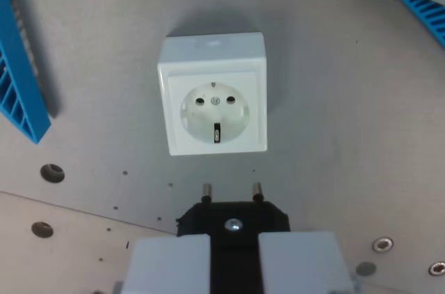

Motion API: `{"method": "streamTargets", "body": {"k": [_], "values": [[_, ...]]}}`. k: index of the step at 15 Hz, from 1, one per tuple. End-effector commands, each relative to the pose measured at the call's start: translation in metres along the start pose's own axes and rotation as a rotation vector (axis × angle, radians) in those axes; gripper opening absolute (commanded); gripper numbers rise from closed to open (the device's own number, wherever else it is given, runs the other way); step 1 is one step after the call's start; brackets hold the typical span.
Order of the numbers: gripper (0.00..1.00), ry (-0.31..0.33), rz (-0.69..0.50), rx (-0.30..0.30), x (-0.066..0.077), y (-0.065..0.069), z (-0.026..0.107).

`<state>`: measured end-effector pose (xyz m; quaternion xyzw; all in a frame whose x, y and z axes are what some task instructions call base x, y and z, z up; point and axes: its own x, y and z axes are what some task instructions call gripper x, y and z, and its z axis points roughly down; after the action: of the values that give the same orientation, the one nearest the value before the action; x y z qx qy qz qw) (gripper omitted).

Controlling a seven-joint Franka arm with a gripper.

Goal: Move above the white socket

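1. My gripper [233, 266] sits at the bottom edge of the wrist view, its two pale grey fingers [170, 266] clamped on a black plug [233, 221] that fills the gap between them.
2. The plug's two metal pins [206, 192] stick out from its far end toward the top of the view, side by side, tips bare.
3. The white socket [213, 94] lies on the grey table [334, 120] near the middle of the view, directly ahead of the pins and apart from them, with a strip of bare table between its near edge and the pin tips.
4. The socket's round recess faces the camera, showing two dark pin holes, a centre screw and an earthing clip at its lower side. The block sits slightly skewed to the frame.
5. On the wrist view's left, a blue ribbed part [17, 78] runs down the edge, well apart from the socket.
6. At the top of the wrist view's right, another blue ribbed piece [424, 5] cuts across the corner under a grey plate with a screw; it is also well clear of the socket.
7. Around the socket on every side the table is open. A seam [76, 210] crosses the table at lower left, and several bolt holes [52, 172] dot the surface near the bottom corners.
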<state>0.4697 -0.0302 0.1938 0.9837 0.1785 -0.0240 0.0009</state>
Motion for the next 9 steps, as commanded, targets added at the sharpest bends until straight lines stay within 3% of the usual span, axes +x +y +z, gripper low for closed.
{"method": "streamTargets", "body": {"k": [1,9], "values": [[0.0,0.086,-0.038,-0.029,-0.004,-0.003,0.016],[0.0,0.089,-0.047,-0.029,-0.009,-0.007,0.046]]}}
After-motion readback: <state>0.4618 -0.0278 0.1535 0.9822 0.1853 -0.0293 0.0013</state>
